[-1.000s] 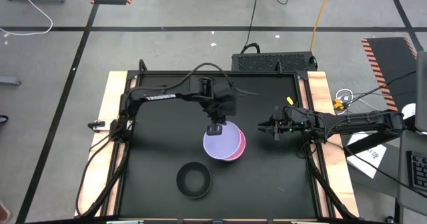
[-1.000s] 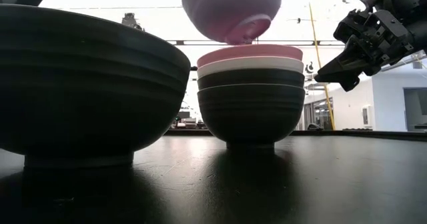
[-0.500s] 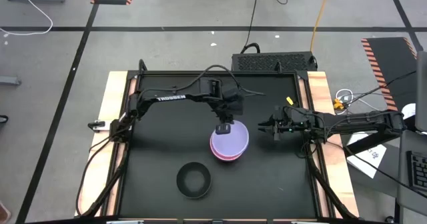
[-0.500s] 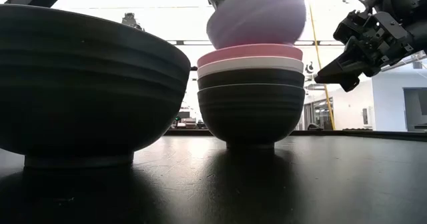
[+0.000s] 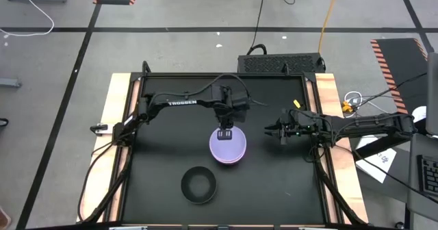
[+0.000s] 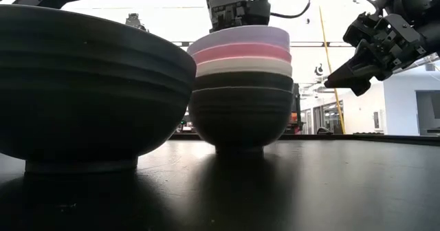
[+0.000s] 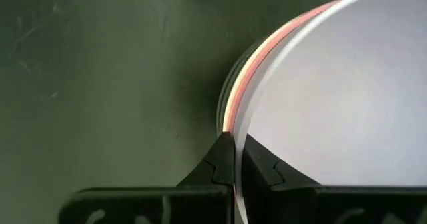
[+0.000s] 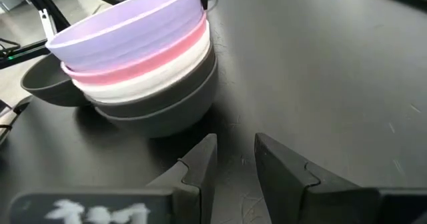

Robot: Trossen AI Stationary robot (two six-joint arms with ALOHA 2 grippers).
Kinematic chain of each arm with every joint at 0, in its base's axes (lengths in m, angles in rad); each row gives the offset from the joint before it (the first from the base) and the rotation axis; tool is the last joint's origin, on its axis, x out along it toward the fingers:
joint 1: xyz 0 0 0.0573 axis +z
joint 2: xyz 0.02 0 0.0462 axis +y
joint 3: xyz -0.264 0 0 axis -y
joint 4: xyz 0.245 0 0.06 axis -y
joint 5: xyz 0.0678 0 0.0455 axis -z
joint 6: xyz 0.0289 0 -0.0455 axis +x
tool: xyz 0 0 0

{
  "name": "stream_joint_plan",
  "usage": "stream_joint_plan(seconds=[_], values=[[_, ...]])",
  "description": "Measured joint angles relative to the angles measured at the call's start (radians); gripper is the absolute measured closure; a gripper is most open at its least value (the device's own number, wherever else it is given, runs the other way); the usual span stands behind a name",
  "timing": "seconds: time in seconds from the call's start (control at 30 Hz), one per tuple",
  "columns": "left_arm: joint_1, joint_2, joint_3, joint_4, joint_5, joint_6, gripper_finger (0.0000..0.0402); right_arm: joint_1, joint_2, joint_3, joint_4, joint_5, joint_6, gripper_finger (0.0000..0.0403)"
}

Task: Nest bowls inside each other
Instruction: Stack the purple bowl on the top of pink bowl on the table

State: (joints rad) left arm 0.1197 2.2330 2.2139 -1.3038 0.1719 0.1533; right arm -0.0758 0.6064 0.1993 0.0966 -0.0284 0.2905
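In the middle of the black mat stands a stack of bowls (image 6: pixel 240 86): two black ones at the bottom, then white, then pink (image 6: pixel 240 51). On top is the lavender bowl (image 5: pixel 228 148), sunk into the pink one. My left gripper (image 5: pixel 226 131) is above the stack's far side, shut on the lavender bowl. A lone black bowl (image 5: pixel 198 185) rests on its foot toward the near edge, left of the stack. My right gripper (image 5: pixel 268 129) waits open, right of the stack, pointing at it and holding nothing. My left gripper pinches the lavender bowl's rim (image 7: pixel 238 141) on its far side, one finger (image 7: pixel 260 167) inside the bowl and one outside. The fingers come from above, pointing steeply down. The bowl sits about level, nested in the pink bowl (image 7: pixel 235 97).
The mat (image 5: pixel 164 141) has free room left of the stack and along its near right part. Wooden table borders (image 5: pixel 113 120) flank it. A black case (image 5: pixel 280 62) and cables lie beyond the far edge. My right arm (image 5: pixel 356 126) reaches in from the right.
My left gripper has come down and a little toward the table's left with the lavender bowl. The bowl was tipped and clear above the stack; it is now level inside the pink bowl. The whole stack has slid slightly toward the left.
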Motion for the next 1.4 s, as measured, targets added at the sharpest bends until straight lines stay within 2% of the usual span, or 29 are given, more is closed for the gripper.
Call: stream_joint_plan(seconds=[0.5,0.83,1.23,1.4], values=[[0.011,0.000,0.000,-0.068,-0.018,-0.023,0.0397,0.000,0.000,0.000,-0.004,0.000,0.000,0.0307],[-0.024,0.001,0.000,-0.061,0.034,-0.009,0.0397,0.000,0.000,0.000,-0.011,0.000,0.000,0.0307],[-0.034,0.070,0.005,-0.055,0.047,-0.008,0.0397,0.000,0.000,0.000,-0.015,-0.001,0.004,0.0307],[-0.043,0.071,0.004,-0.056,0.017,-0.029,0.0396,0.000,0.000,0.001,-0.021,-0.002,0.003,0.0307]])
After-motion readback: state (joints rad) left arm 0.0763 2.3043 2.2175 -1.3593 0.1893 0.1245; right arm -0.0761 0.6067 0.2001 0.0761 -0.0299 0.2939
